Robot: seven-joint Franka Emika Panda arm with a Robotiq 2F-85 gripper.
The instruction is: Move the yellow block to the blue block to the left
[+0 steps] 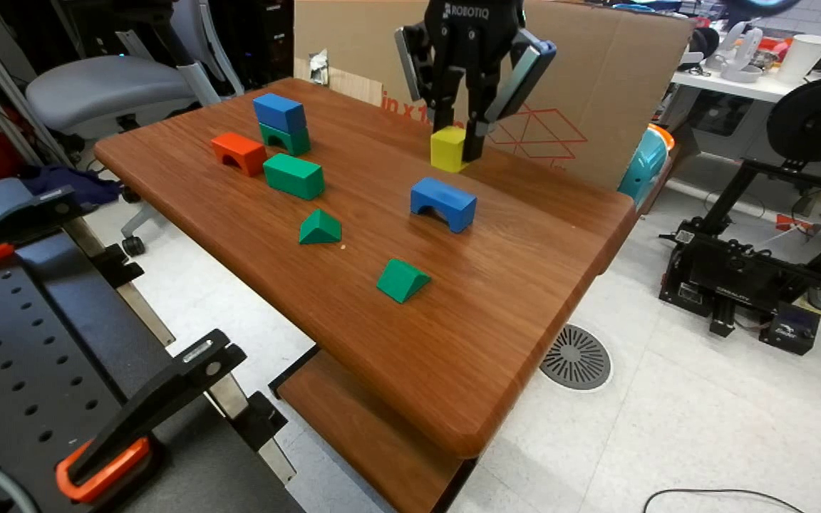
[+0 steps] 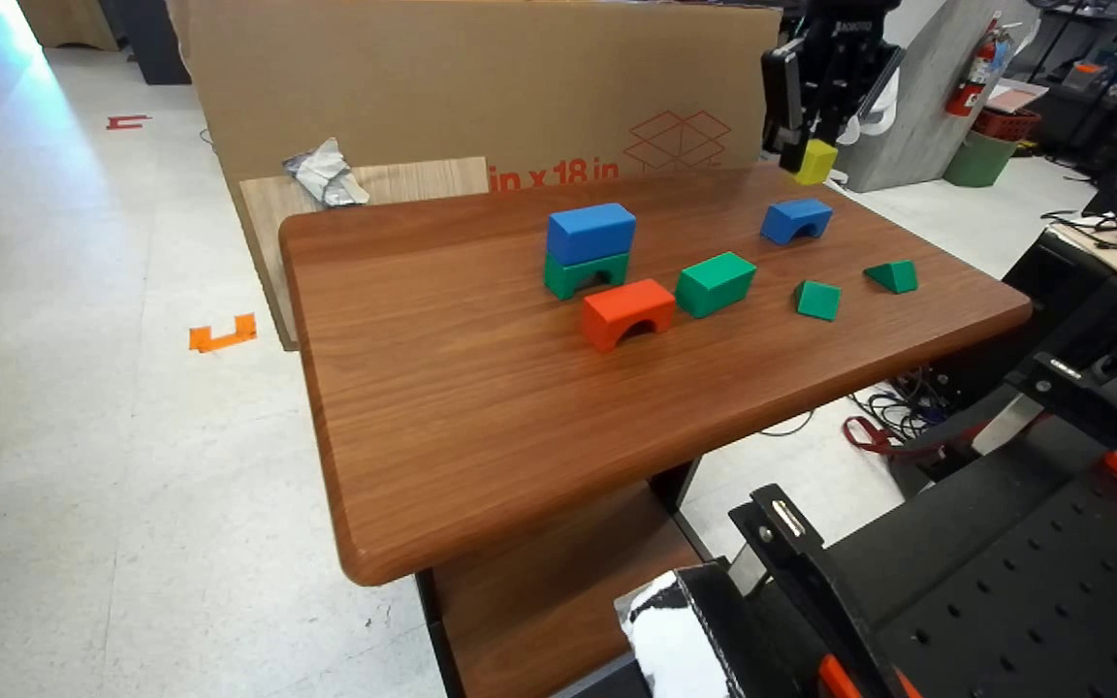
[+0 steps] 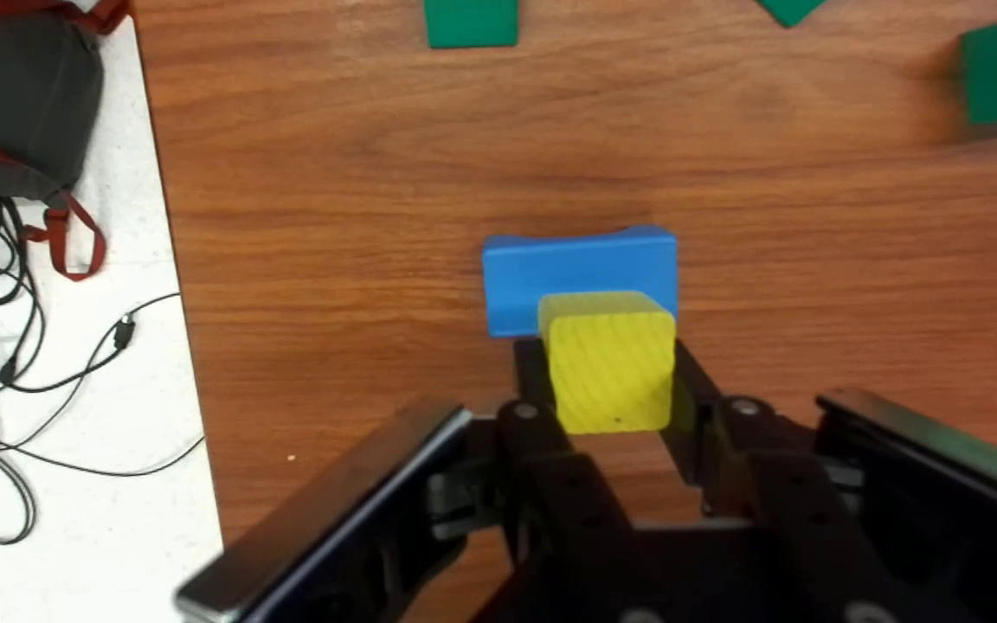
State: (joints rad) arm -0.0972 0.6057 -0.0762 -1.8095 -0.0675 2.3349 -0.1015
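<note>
Above the far side of the brown tabletop (image 1: pixel 503 292), my claw (image 1: pixel 457 137) pinches the yellow block (image 3: pixel 611 372) by two opposite sides and holds it raised. Just nearer in both exterior views stands the blue arch (image 1: pixel 445 194); in the wrist view the yellow block hides part of it. Well to the left in both exterior views, the blue block (image 1: pixel 279 112) sits atop a green arch (image 1: pixel 298 141), apart from the yellow block in my grip. On their near side stands an orange arch (image 1: pixel 238 148), with a green block (image 1: pixel 293 177) at its right; whether those two touch, I cannot tell. Farther right, and nearer than the blue arch, two green wedges (image 1: pixel 320 228) (image 1: pixel 402 281) lie apart from each other on the tabletop. Behind the far edge, a cardboard panel (image 2: pixel 423 87) printed in red rises in both exterior views, a crumpled silver piece (image 2: pixel 328 174) at its left. At near left in an exterior view, a black-and-orange clamp (image 1: pixel 157 399) sits at the edge of a perforated black board (image 1: pixel 29 338).
</note>
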